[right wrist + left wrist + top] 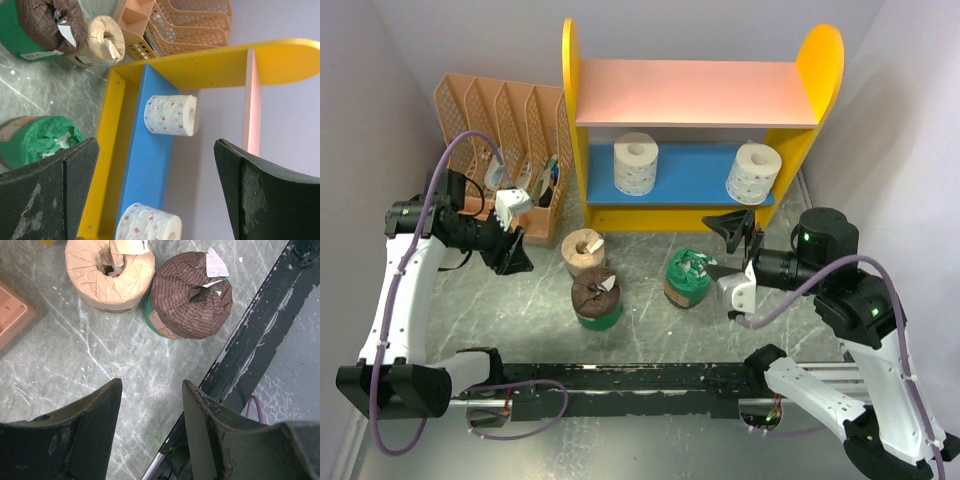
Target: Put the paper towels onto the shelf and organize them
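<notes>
Green-wrapped paper towel roll [687, 277] is seen upright, just left of the right tool [728, 247]. That tool is held wide apart, empty.

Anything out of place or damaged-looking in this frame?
Mildly. The green-topped roll has its plastic wrap crumpled and torn open; the brown-topped roll near it has a white scrap sticking up. Nothing looks spilled.
</notes>
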You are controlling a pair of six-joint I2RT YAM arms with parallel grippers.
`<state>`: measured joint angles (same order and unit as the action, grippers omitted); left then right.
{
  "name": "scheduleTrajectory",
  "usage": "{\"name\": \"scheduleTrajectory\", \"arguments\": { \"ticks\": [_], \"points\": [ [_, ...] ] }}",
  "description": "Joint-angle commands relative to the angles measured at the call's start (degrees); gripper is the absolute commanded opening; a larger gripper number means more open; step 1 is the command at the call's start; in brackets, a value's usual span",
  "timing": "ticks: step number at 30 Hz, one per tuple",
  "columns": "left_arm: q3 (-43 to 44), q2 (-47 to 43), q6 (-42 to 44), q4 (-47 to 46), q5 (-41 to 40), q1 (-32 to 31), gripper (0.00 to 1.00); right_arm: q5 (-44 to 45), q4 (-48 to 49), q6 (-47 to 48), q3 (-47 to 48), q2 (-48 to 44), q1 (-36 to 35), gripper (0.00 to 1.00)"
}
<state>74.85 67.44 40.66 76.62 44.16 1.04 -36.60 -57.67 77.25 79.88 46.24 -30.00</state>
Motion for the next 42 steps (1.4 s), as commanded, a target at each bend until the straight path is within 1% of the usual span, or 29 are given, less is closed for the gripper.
{"name": "scheduleTrajectory", "arguments": {
  "ticks": [1,2,4,6,9,11,13,14,18,21,25,31,37,42],
  "points": [
    [1.16,-2.27,2.78,1.16,1.32,0.28,0.63,-3.63,1.51,9.97,-2.18,-3.2,-0.07,1.0],
    [0.87,-2.37,3.1,1.16,1.21,0.28,0.63,-4.96,-0.36,10.51,-1.96,-3.09,-0.06,1.0],
    [-0.01,-2.55,3.45,0.85,0.88,0.28,0.63,-6.08,-7.84,15.96,-1.41,-2.23,-0.06,1.0],
    [-1.04,-2.73,3.62,0.39,0.71,0.28,0.63,-4.79,-13.59,23.91,-1.96,-1.51,-0.05,1.0],
    [-2.0,-2.98,3.62,-0.43,0.58,0.28,0.62,-1.75,-17.82,30.29,-3.61,-0.66,-0.02,1.0],
    [-2.29,-2.99,3.59,-0.84,0.49,0.26,0.62,1.65,-21.13,40.36,-5.82,-0.89,-0.03,1.0],
    [-2.47,-3.08,3.61,-1.0,0.28,0.28,0.62,6.56,-21.29,52.41,-10.55,-3.21,-0.05,1.0],
    [-2.59,-3.15,3.59,-1.19,0.12,0.28,0.62,8.13,-20.78,56.65,-12.83,-4.77,-0.06,1.0],
    [-3.19,-3.26,3.67,-1.88,-0.16,0.24,0.62,8.97,-21.43,64.69,-15.71,-4.4,-0.08,1.0],
    [-3.77,-3.53,3.87,-2.08,-0.66,0.28,0.62,12.54,-21.42,71.75,-17.5,-3.23,-0.07,1.0],
    [-4.61,-4.13,4.22,-2.44,-1.31,0.26,0.62,17.85,-21.34,76.77,-18.58,-0.55,-0.14,1.0],
    [-5.59,-4.71,4.68,-2.68,-2.06,0.28,0.62,23.21,-21.49,76.67,-19.01,4.91,-0.66,0.96],
    [-5.41,-5.08,5.1,-2.29,-1.9,0.28,0.62,19.22,-21.43,76.97,-20.97,8.74,-0.89,0.96],
    [-5.95,-5.21,5.3,-2.68,-1.68,0.28,0.62,16.84,-21.4,76.92,-19.31,13.07,-0.94,0.95]
  ]
}}
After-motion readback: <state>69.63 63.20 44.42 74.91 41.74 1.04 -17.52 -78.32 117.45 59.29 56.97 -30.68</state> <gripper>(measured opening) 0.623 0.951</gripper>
